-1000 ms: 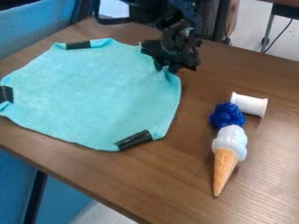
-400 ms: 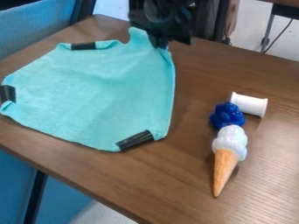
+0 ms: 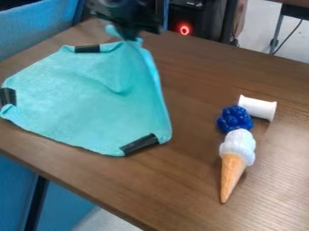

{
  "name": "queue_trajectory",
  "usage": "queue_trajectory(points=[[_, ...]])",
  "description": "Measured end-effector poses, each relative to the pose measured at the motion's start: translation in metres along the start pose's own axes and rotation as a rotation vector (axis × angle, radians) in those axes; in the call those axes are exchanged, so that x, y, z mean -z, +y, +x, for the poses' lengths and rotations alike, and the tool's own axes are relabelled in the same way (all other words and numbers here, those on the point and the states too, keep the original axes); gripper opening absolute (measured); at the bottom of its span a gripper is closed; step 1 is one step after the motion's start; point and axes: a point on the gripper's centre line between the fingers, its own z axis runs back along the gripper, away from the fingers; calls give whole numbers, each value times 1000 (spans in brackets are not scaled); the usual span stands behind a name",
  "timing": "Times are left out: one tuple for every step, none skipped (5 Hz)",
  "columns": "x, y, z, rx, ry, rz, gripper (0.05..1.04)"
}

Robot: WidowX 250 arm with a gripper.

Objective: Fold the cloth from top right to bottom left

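Observation:
The black gripper (image 3: 128,36) hangs at the top of the view, left of centre, shut on the top right part of the turquoise cloth (image 3: 78,99). That part is raised off the table, and a crease runs down from the grip, with the cloth's right edge slanting to the lower right. The rest of the cloth lies flat, with strips of black tape at its top left, left and bottom right.
On the right of the wooden table (image 3: 199,180) lie a white spool (image 3: 258,108), a blue berry-like toy (image 3: 235,119) and a toy ice cream cone (image 3: 234,162). Blue chairs (image 3: 36,27) border the left side.
The gripper has lifted the cloth's top right part and moved it up and to the left. The cloth's right edge has swung inward, baring more of the table.

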Motion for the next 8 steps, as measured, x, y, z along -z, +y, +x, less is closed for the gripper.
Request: queue_trajectory(points=[[-15, 34, -17, -4, 12, -12, 50], [-25, 68, -40, 25, 39, -27, 50], [-33, 95, -55, 66, 35, -38, 50], [-42, 118, -68, 65, 52, -31, 50], [-50, 132, -82, 43, 118, 13, 65], [-59, 141, -95, -20, 219, 100, 220], [-66, 144, -104, -68, 308, 147, 446], [-68, 144, -99, -61, 302, 135, 755]])
